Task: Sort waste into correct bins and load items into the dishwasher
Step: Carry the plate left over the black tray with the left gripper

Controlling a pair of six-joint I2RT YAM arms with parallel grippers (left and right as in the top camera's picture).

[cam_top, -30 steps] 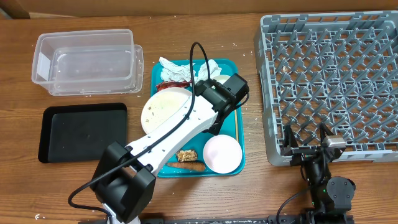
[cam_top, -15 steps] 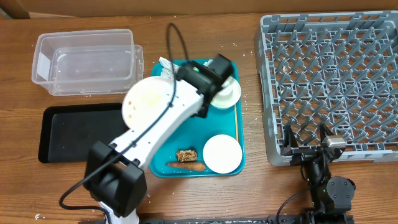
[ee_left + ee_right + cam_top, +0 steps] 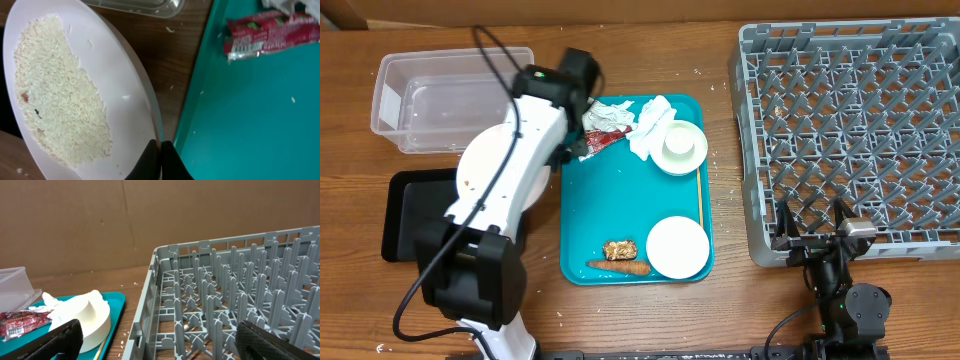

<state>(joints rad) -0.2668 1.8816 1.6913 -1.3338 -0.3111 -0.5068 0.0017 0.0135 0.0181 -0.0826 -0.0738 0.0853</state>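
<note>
The grey dish rack [image 3: 850,120] is set at the right of the table, and the teal tray [image 3: 620,200] lies in the middle. The clear tubs [image 3: 455,100] and the black tray [image 3: 415,215] are placed at the left. The plate [image 3: 485,175] is held off the teal tray, above the table between the tubs and the black tray, and its lower edge overlaps that tray's corner. A spread of rice [image 3: 60,100] is carried on it. The plate's rim is pinched between the closed fingers of the left gripper [image 3: 161,150]. The right gripper [image 3: 160,340] is parked by the rack's near wall with its fingers spread wide and nothing between them. A large bowl [image 3: 677,247], a small bowl [image 3: 681,147] and a red wrapper [image 3: 603,140] are left on the teal tray. The step in hand is judged to be the scraping of leftovers. The plate must next be brought over the food bin and tipped until the rice slides off, the rim being kept firmly clamped. Which container is meant for food cannot be told.
</note>
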